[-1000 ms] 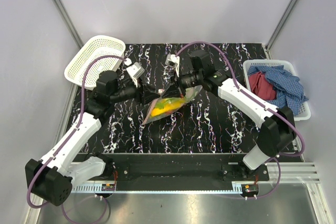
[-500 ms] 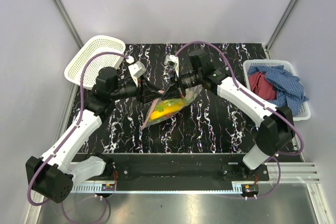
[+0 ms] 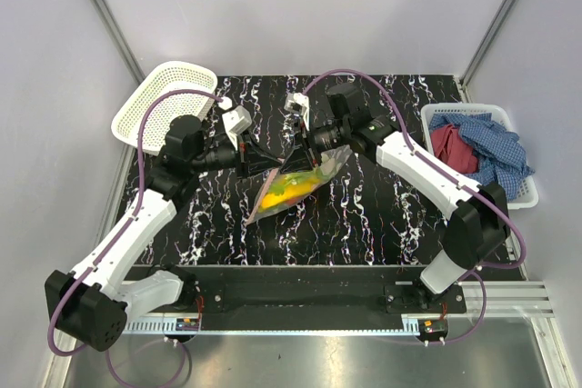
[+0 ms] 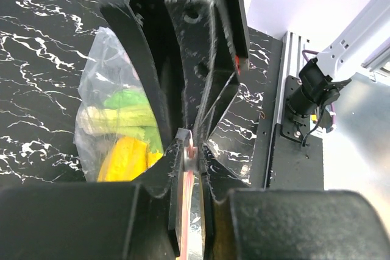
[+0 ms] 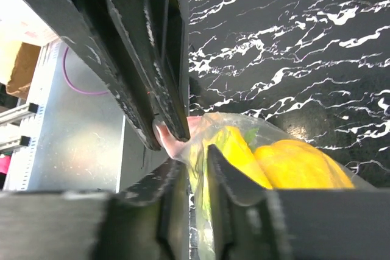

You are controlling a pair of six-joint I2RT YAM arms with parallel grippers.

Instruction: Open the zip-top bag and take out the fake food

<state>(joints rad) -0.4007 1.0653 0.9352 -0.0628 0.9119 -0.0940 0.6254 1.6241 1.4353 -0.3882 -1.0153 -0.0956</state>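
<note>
Meeting at the top edge from opposite sides, two black grippers have the zip-top bag (image 3: 289, 190) between their fingers near the middle of the top view. The bag is a clear, crinkly plastic pouch drawn into a slanted, pointed shape, with its lowest corner toward the lower left. Whether that corner touches the table (image 3: 382, 224), a black surface with white marble veins, cannot be told.

The fake food (image 3: 285, 185) sits bunched inside the bag, smooth glossy plastic. In the left wrist view, at left of centre, bright green pieces (image 4: 131, 100) lie above a rounded yellow one. In the right wrist view, at lower right, curved yellow banana shapes (image 5: 295, 162) press against the film.

The left gripper (image 3: 269, 164) comes in from the left. Its wrist view shows its flat fingers nearly together, clamped on a thin pinkish strip that appears to be the bag's zip edge. The right gripper (image 3: 300, 159) comes in from the upper right. Its own view shows its fingers slightly parted around a fold of the clear plastic, just beside the other gripper's long black fingers.

A white mesh basket (image 3: 162, 97), oval and perforated, sits at upper left. At right, a white slotted bin (image 3: 526, 194) holds a rumpled blue checked cloth (image 3: 496, 147) and a red cloth (image 3: 452, 147).
</note>
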